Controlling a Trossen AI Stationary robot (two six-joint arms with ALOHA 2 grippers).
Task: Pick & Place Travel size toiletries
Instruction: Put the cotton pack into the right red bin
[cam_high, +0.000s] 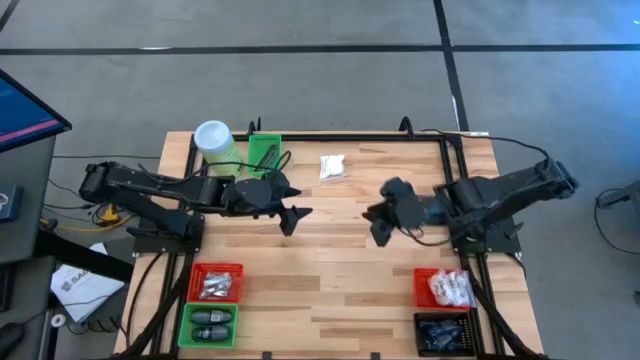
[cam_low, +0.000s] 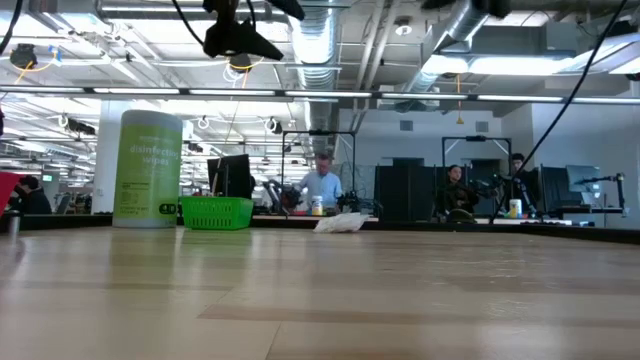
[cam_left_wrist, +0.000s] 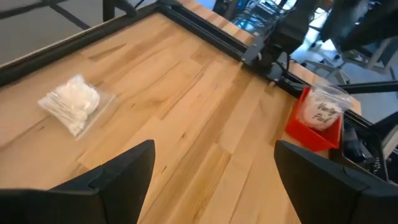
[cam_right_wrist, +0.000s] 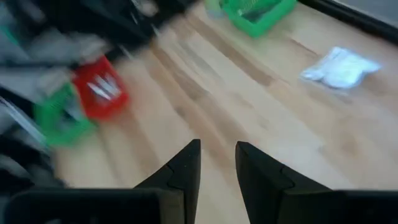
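Note:
One travel size toiletry, a clear bag of white sachets, lies flat on the wooden table near its far edge; it also shows in the left wrist view and the right wrist view. My left gripper hovers above the table just near-left of it, wide open with nothing between its fingers. My right gripper hovers near-right of the bag. Its fingers stand a narrow gap apart, with nothing between them.
A tall green canister and a green bin stand at the far left. A red bin and a green bin sit at the near left. At the near right are a red bin of white sachets and a black bin.

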